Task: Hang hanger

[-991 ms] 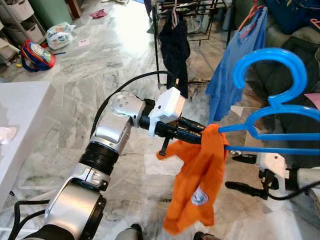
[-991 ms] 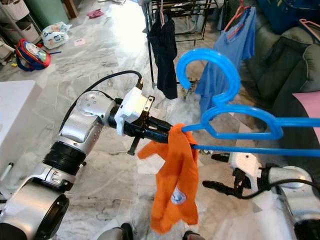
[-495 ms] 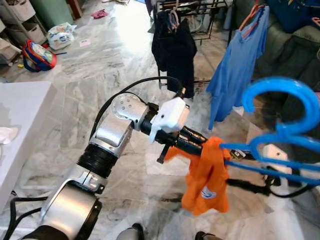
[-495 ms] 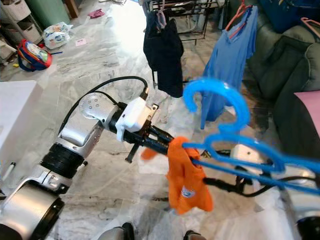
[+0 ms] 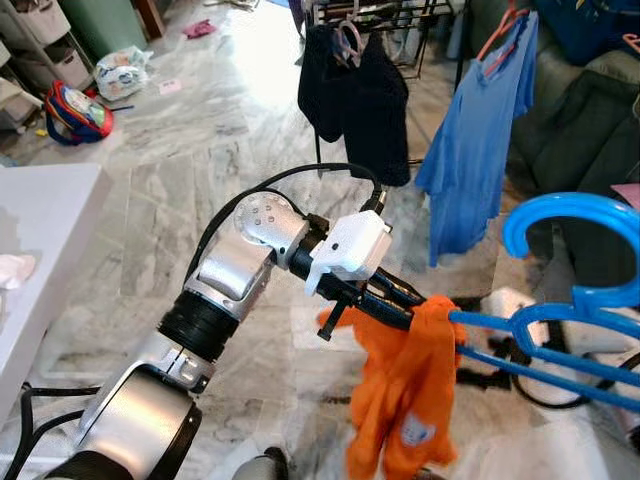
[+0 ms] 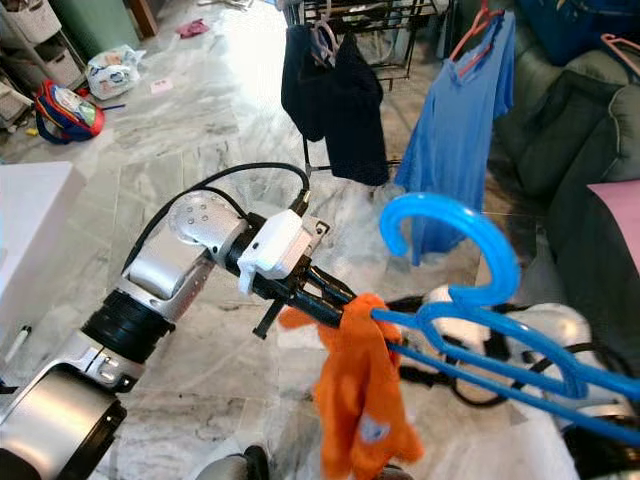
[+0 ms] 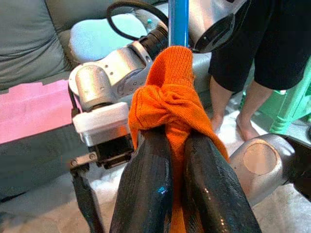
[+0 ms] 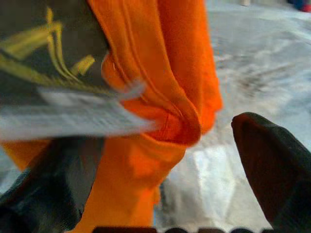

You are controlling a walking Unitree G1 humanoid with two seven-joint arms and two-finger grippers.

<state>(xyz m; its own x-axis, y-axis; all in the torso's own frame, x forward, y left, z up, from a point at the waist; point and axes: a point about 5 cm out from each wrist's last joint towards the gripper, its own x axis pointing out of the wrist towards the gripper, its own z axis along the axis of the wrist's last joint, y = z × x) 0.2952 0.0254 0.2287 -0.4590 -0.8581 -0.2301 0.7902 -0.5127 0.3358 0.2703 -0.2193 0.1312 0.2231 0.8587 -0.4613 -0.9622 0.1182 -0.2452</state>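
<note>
Left tool (image 5: 405,302): fingers (image 7: 146,194) pressed together, clamped on a bunched fold of the orange garment (image 5: 400,390), held above the marble floor (image 5: 170,190). Orange garment: draped over the end of the blue hanger (image 5: 560,310), hanging down from it in front of the robot. Blue hanger: bars running from the garment toward the robot's right, hook (image 6: 450,235) curving upward, not on any rail. Right tool (image 8: 160,194): fingers (image 8: 272,165) spread apart, close beside the orange cloth in the right wrist view. White tabletop (image 5: 40,240): at the robot's left, a white cloth (image 5: 12,270) near its edge. Drying rack (image 5: 385,15): farther off, carrying a dark garment (image 5: 360,95); a blue shirt (image 5: 480,150) on an orange hanger (image 5: 500,30) hangs just beside it. Far floor: red-and-blue backpack (image 5: 75,108), white plastic bag (image 5: 122,72).
</note>
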